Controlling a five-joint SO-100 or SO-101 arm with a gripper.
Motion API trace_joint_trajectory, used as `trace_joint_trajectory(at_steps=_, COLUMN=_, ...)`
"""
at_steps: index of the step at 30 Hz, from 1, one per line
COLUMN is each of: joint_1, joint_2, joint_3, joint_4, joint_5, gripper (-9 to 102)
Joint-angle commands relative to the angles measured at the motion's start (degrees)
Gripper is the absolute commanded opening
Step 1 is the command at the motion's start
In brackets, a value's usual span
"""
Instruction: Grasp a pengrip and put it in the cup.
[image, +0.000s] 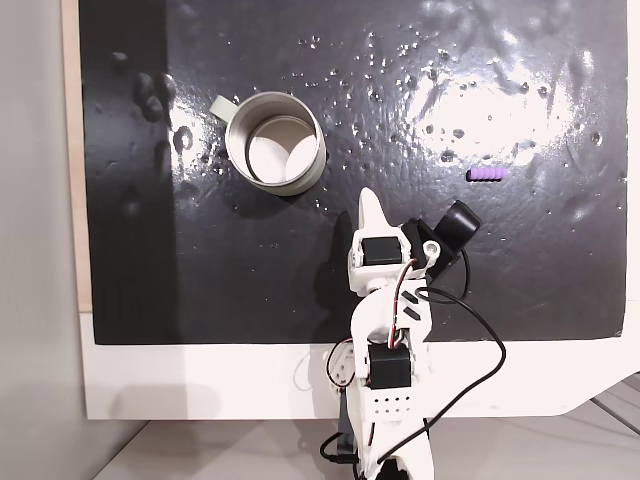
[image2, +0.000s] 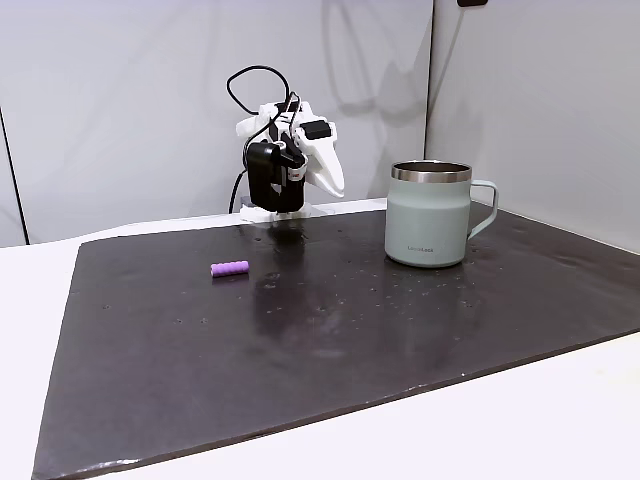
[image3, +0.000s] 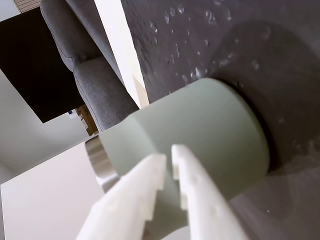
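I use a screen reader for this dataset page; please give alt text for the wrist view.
The closed white gripper points past the pale grey-green cup, which stands on a dark, speckled mat. Grey upholstered furniture sits beyond.

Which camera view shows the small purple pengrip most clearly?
A fixed view from the side shows the pengrip best: it lies alone on the dark mat. The top-down fixed view shows it smaller, among glare spots. The wrist view faces the cup instead.

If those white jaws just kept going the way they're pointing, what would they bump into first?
Most likely the mat: in the top-down view the gripper points past the cup's grey-green side. How far off it is remains unclear.
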Motion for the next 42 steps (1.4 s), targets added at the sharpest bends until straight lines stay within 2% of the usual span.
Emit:
trace_joint_trajectory(at_steps=1, joint_1=-0.3, joint_2=0.8, joint_3=3.0, joint_4=0.1, joint_5=-1.6, gripper=0)
trace_joint_trajectory(at_steps=20, joint_1=1.1, joint_2=0.8, joint_3=1.0, joint_4=0.0, joint_5=0.1, gripper=0)
trace_joint_trajectory(at_steps=25, joint_1=-0.4, joint_2=-2.5, joint_3=-14.5, joint_4=8.6, joint_5=-3.6, gripper=0)
trace_joint_trajectory(at_steps=31, joint_1=1.4, joint_2=-21.9, joint_3=-36.6, joint_4=16.4, joint_5=-3.4, gripper=0)
trace_joint_trajectory(at_steps=36, joint_1=7.8, joint_2=-35.9, joint_3=-52.3, joint_4=24.4, joint_5=-7.0, gripper=1)
trace_joint_trajectory(at_steps=42, joint_1=16.3, joint_2=-51.9, joint_3=-68.5, joint_4=32.3, joint_5=-8.4, gripper=9)
